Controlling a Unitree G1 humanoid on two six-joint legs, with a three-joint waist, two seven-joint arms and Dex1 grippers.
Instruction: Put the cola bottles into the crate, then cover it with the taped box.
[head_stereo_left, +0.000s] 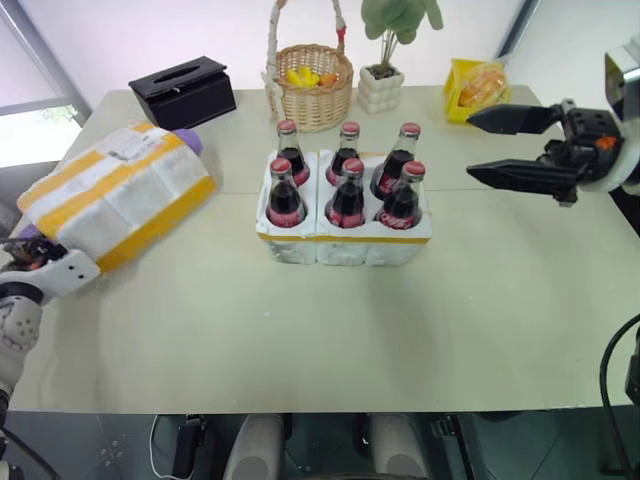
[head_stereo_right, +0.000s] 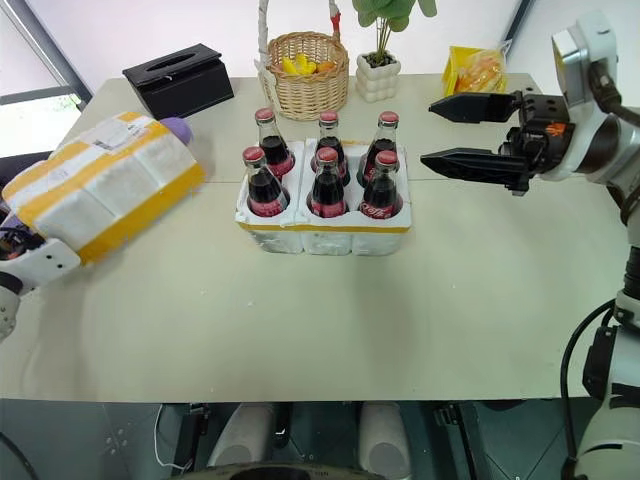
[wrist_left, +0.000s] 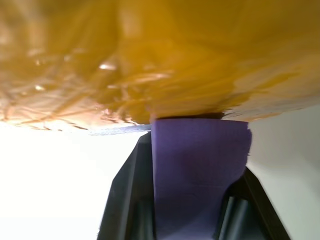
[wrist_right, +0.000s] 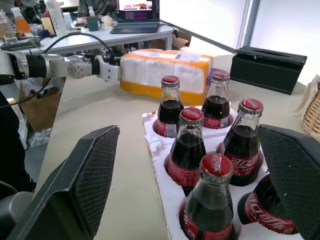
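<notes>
A pale tabletop with a crate (head_stereo_left: 345, 243) full of cola bottles (head_stereo_left: 348, 190) at its middle.

Nearest, bare table (head_stereo_left: 330, 340) lies in front of the crate, with grey floor below its edge. All six bottles stand upright in the crate's wells. Left of the crate, well apart, the taped box (head_stereo_left: 115, 195) sits tilted, and the left gripper (head_stereo_left: 25, 250) is clamped on its near end. Right of the crate, raised above the table, the right gripper (head_stereo_left: 515, 146) hangs with fingers spread wide, holding nothing. Behind the crate stand a black tissue box (head_stereo_left: 183, 92), a wicker basket (head_stereo_left: 312, 88), a potted plant (head_stereo_left: 384, 70) and a yellow bag (head_stereo_left: 476, 88), before a white wall.
</notes>
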